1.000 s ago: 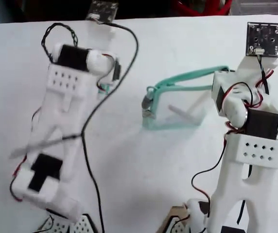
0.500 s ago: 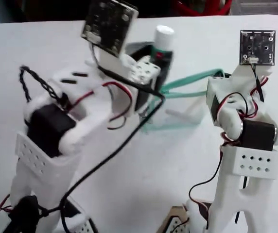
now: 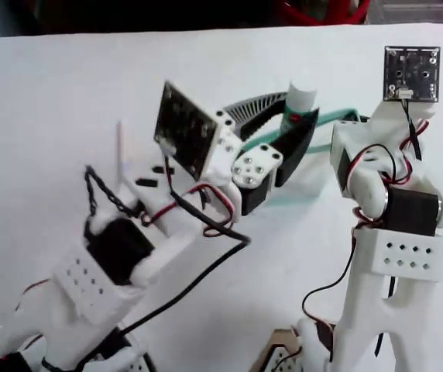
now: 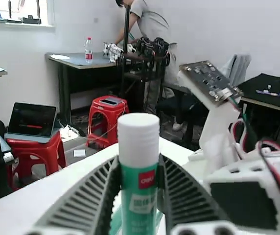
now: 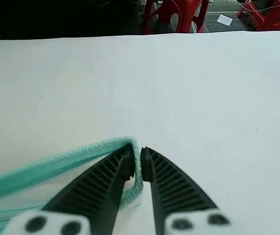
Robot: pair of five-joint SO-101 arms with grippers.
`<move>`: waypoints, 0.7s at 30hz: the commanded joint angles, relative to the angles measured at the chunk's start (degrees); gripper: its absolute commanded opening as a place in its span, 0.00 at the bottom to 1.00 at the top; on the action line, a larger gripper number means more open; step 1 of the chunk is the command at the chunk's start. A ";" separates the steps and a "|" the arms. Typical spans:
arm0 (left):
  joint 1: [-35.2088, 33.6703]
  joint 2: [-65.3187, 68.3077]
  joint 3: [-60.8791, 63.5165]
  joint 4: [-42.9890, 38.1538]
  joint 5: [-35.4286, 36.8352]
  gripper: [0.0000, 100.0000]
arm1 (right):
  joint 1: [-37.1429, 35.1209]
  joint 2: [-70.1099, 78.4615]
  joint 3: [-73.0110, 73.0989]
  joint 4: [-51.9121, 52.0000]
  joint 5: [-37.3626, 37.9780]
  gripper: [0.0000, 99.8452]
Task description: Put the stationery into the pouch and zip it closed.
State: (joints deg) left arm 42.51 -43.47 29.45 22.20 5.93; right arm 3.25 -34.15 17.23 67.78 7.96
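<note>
Two grippers at work on the pouch
Left gripper (image 3: 297,112) has its jaws clamped on an upright glue stick (image 4: 138,147), white cap uppermost, held in the air over the teal zipper rim of the clear pouch (image 3: 326,118). The pouch lies on the white table (image 3: 51,93), right of centre and nearer the far edge. Right gripper (image 5: 136,152) has its jaws almost together, pinching the zipper rim at the pouch's end toward the table's right edge
</note>
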 commanded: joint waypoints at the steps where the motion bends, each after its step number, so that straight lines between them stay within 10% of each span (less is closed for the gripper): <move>1: -0.57 -4.79 9.05 -12.66 -0.35 0.03 | -0.57 2.15 1.58 0.13 -0.35 0.02; 21: -0.84 12.53 9.93 -31.21 -6.68 0.03 | -0.40 2.24 1.76 0.04 -0.35 0.02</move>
State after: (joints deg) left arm 42.24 -31.87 40.97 -6.81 0.92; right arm 3.25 -34.15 17.23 67.78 7.96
